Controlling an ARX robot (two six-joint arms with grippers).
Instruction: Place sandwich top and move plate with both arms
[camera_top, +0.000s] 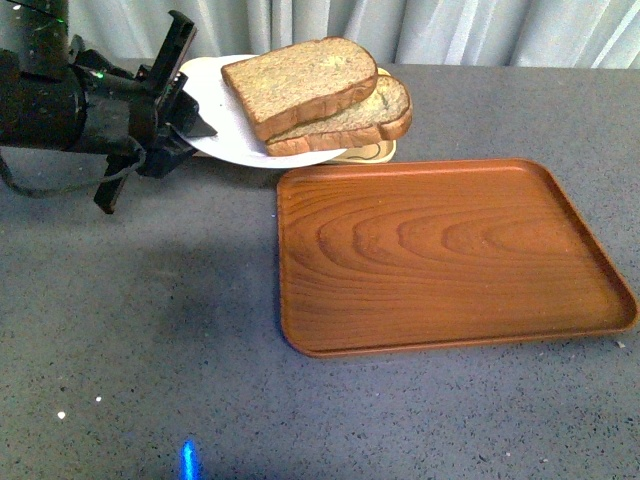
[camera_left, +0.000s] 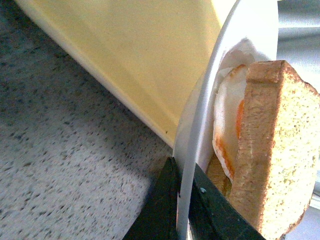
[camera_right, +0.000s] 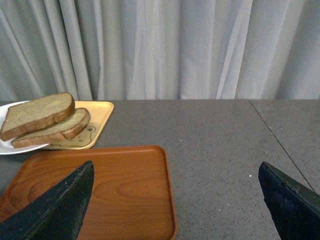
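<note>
Fingers (camera_left: 160, 212) of your left gripper (camera_top: 186, 112) pinch the plate (camera_top: 215, 125) at its rim, sandwich top (camera_top: 300, 80) aboard. Your right gripper (camera_right: 176, 167) gapes empty. Just beside the plate lies the wooden tray (camera_top: 440, 250).

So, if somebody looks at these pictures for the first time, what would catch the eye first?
First, the sandwich top, a thick brown slice stacked on a paler slice on the white plate at the back left of the table. The left gripper is clamped on the plate's left rim. Then the large brown wooden tray, lying in front of the plate and to its right.
</note>
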